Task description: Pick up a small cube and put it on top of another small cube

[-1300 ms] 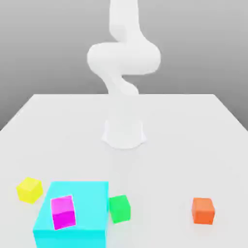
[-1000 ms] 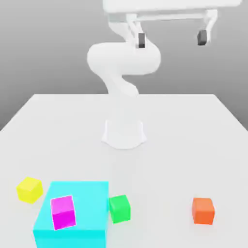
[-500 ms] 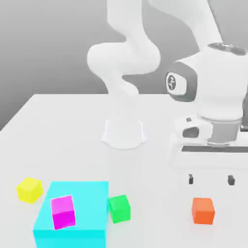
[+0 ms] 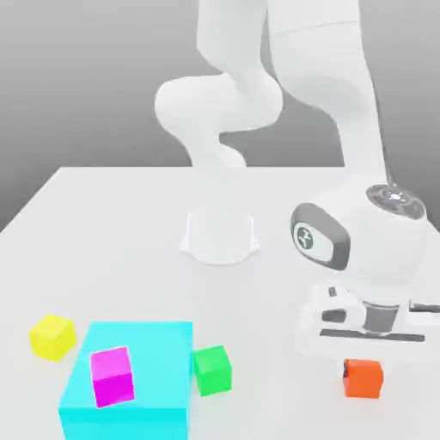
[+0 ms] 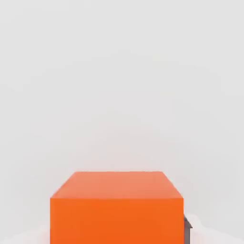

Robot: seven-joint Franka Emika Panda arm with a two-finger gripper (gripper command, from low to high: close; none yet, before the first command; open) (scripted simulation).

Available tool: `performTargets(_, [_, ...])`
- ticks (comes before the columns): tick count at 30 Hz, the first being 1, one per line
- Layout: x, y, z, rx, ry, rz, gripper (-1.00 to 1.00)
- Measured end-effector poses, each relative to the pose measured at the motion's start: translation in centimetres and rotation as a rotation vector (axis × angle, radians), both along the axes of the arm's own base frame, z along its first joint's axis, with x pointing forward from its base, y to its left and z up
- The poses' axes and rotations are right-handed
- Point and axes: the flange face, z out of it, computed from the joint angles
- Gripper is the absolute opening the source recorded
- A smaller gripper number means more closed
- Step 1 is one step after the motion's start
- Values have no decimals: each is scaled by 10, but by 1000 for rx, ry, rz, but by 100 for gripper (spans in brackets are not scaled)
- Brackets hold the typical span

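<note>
1. The arm's hand hung low over the white table (image 4: 120, 223), at the exterior view's right, right over the orange cube (image 4: 363, 378).
2. The orange cube sat on the table near the front edge, with its top partly hidden behind the hand's body.
3. The gripper (image 4: 365, 359) reached down around the cube's place, but whether its claw was apart or clamped on the cube could not be told.
4. In the hand view, the orange cube (image 5: 116, 207) sat close under the camera, and a dark bit of one finger (image 5: 187, 228) showed just beside one lower corner of it.
5. A big cyan block (image 4: 129, 378) lay at the exterior view's left front, with a magenta cube (image 4: 113, 376) resting on top of it.
6. A green cube (image 4: 212, 370) stood just beside the cyan block, between it and the orange cube.
7. A yellow cube (image 4: 51, 336) stood near the cyan block's other side.
</note>
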Motion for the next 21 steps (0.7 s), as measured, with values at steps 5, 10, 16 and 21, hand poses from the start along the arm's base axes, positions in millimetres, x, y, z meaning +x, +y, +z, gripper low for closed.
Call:
performTargets(5, [6, -9, 53, -5, -1, -3, -100])
performTargets(10, [56, -97, 89, -29, -4, -35, -100])
performTargets(16, [87, -239, 137, -29, 2, -108, -100])
performTargets(21, [78, -348, 174, -4, 2, -148, -100])
